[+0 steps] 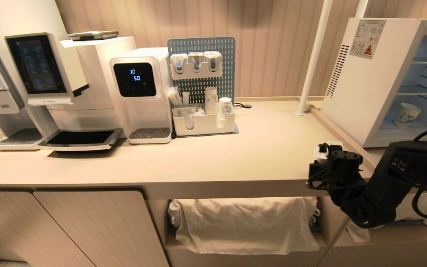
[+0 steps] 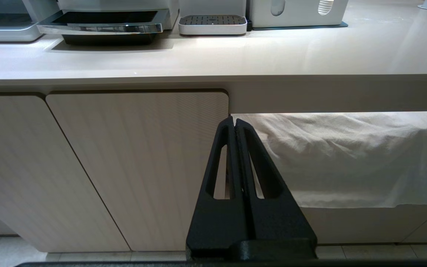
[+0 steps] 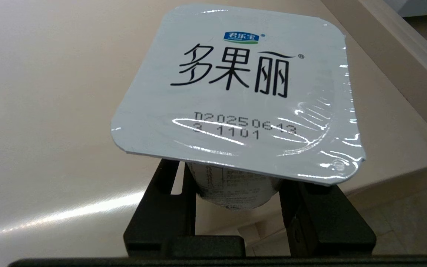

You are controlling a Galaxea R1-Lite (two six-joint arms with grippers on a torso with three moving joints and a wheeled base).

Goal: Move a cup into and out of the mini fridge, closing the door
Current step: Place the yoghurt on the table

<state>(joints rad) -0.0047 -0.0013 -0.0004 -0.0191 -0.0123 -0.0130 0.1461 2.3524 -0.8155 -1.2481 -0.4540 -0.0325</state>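
The right gripper (image 3: pixel 235 193) clasps a foil-lidded pot (image 3: pixel 241 92) upright, probably bound for the countertop; the cup (image 1: pixel 406 115) sits inside the fridge (image 1: pixel 369 81); the left gripper (image 2: pixel 234 124), clenched empty, waits.

A: Surface?
B: Beige countertop (image 1: pixel 265 148), cabinets under it. My landmark is the water dispenser (image 1: pixel 141 92), standing on it.
A: Beside it?
B: Coffee machine (image 1: pixel 69 89) just left of it, touching or nearly. White organizer tray (image 1: pixel 203 124) just right, on a blue mat.
A: Further out?
B: White pole base (image 1: pixel 302 111) well right. Mini fridge (image 1: pixel 369 81) beyond that, on a lower ledge.
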